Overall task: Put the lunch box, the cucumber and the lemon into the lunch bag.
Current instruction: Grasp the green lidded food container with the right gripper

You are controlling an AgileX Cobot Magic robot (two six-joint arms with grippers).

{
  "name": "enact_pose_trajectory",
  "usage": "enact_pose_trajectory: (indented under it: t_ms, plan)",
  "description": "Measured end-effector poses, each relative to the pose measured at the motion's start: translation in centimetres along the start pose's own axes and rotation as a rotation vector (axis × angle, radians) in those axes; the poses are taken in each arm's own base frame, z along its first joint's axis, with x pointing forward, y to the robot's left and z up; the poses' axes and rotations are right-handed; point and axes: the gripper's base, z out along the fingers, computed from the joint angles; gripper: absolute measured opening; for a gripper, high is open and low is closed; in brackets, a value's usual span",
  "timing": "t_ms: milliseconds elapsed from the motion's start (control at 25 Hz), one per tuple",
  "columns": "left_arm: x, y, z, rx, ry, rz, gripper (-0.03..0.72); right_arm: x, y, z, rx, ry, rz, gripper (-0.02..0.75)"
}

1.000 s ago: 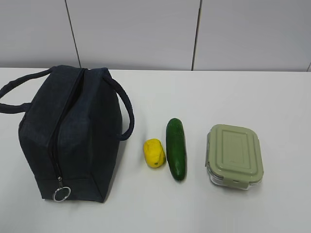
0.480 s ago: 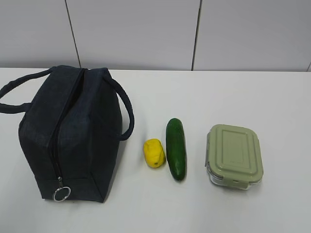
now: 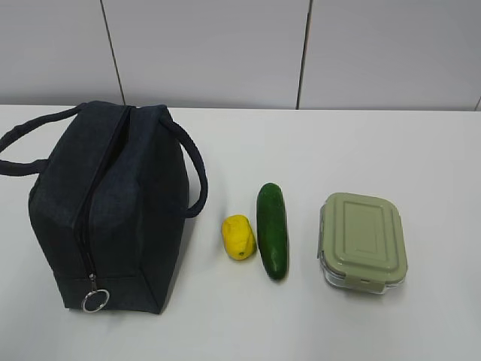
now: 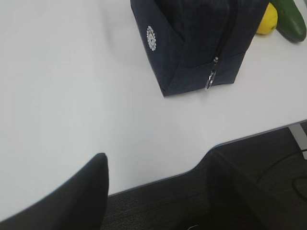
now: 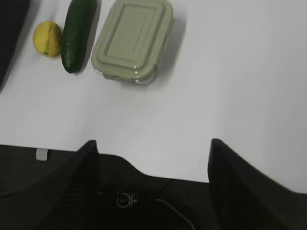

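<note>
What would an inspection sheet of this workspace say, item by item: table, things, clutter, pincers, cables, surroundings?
Surface: white table, clean, with a notch cut in the near edge.
Job's things: lunch bag at left, zipper shut, ring pull at the near end. Lemon, cucumber and lidded lunch box lie in a row to its right, none touching the bag.
Clutter: nothing seen.
Pincers: left pincer and right pincer both open and empty, back at the near table edge.
Cables: a dark cable on the floor below the table.
Surroundings: pale panelled wall behind, dark floor in front.
</note>
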Motion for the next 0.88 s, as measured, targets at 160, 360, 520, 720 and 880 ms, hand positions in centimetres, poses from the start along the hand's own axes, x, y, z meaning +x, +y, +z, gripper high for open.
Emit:
enact_pose_trajectory:
  t_ms: [160, 360, 520, 720, 880]
  plan:
    - [0.0, 0.0, 0.0, 0.000, 0.000, 0.000, 0.447, -2.0, -0.4, 3.1, -0.040, 0.144, 0.063, 0.528]
    - [0.0, 0.0, 0.0, 0.000, 0.000, 0.000, 0.447, -3.8, -0.4, 6.6, -0.141, 0.220, 0.110, 0.528]
    - [0.0, 0.0, 0.0, 0.000, 0.000, 0.000, 0.447, -5.3, -0.5, 8.8, -0.195, 0.263, 0.123, 0.528]
    - [0.0, 0.0, 0.0, 0.000, 0.000, 0.000, 0.447, -8.1, -0.7, 10.4, -0.229, 0.267, 0.112, 0.527]
    - [0.0, 0.0, 0.0, 0.000, 0.000, 0.000, 0.447, -9.9, -1.3, 11.9, -0.307, 0.265, 0.189, 0.512]
